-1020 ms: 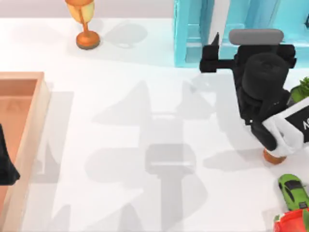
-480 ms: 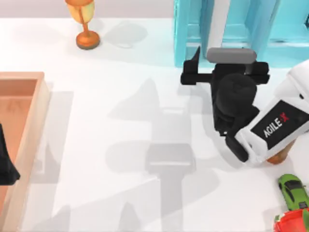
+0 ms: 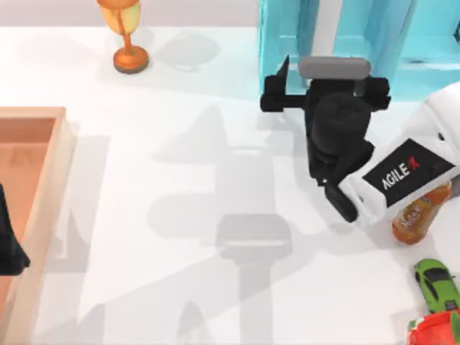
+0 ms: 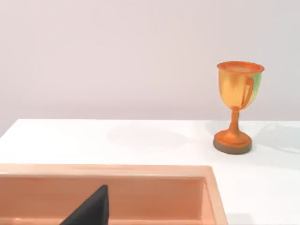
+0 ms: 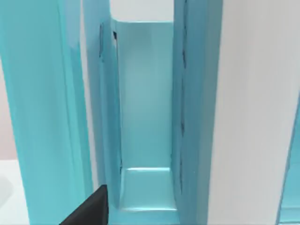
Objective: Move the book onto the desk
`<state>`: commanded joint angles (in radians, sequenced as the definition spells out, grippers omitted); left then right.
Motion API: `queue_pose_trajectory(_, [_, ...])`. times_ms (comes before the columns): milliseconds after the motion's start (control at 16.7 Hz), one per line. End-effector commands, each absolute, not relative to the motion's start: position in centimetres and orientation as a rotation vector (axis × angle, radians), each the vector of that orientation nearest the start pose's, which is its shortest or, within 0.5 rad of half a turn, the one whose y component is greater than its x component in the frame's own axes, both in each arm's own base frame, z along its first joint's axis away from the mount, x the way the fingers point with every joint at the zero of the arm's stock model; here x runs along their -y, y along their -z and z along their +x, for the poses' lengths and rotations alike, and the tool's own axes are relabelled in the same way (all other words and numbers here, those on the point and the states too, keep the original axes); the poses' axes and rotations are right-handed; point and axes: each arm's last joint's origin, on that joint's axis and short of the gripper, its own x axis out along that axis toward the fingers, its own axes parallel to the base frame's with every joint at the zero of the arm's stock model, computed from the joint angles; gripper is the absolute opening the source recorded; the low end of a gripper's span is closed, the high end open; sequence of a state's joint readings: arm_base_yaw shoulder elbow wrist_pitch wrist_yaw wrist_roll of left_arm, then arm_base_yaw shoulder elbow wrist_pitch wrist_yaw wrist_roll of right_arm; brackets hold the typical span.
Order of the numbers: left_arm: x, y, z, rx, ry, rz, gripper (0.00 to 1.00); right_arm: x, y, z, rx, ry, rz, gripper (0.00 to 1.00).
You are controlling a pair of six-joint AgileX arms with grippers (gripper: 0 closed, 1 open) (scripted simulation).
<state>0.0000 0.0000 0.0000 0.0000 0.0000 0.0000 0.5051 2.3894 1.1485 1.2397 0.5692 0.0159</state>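
Note:
The book stands upright inside the cyan shelf unit at the back right of the desk. In the right wrist view, the book's white page edges and light-blue cover rise close ahead. My right gripper is open, right in front of the shelf and facing the book, with nothing between its fingers. One black fingertip shows beside an empty shelf slot. My left gripper is parked open over the tray at the left edge.
A tan wooden tray lies at the left. A golden trophy stands at the back left. An orange bottle, a green toy car and a red object sit at the right edge.
My right arm has swung left and closer to the shelf, lining the gripper up with the book. The orange bottle, covered before, now shows beside the arm. The left arm is still.

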Motion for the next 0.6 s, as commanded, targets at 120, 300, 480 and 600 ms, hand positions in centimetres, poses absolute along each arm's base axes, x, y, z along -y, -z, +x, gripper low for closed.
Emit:
queue_pose_trajectory(120, [0.1, -16.0, 10.6, 0.000, 0.000, 0.000, 1.00, -20.9, -6.7, 41.5, 0.005, 0.036, 0.006, 1.00])
queue_pose_trajectory(300, [0.1, -16.0, 10.6, 0.000, 0.000, 0.000, 1.00, -20.6, -6.7, 44.2, 0.005, 0.037, 0.006, 1.00])
queue_pose_trajectory(480, [0.1, -16.0, 10.6, 0.000, 0.000, 0.000, 1.00, -20.0, -6.7, 46.5, 0.005, 0.036, 0.005, 1.00])
queue_pose_trajectory(600, [0.1, -16.0, 10.6, 0.000, 0.000, 0.000, 1.00, -19.7, -6.6, 47.3, 0.004, 0.037, 0.005, 1.00])
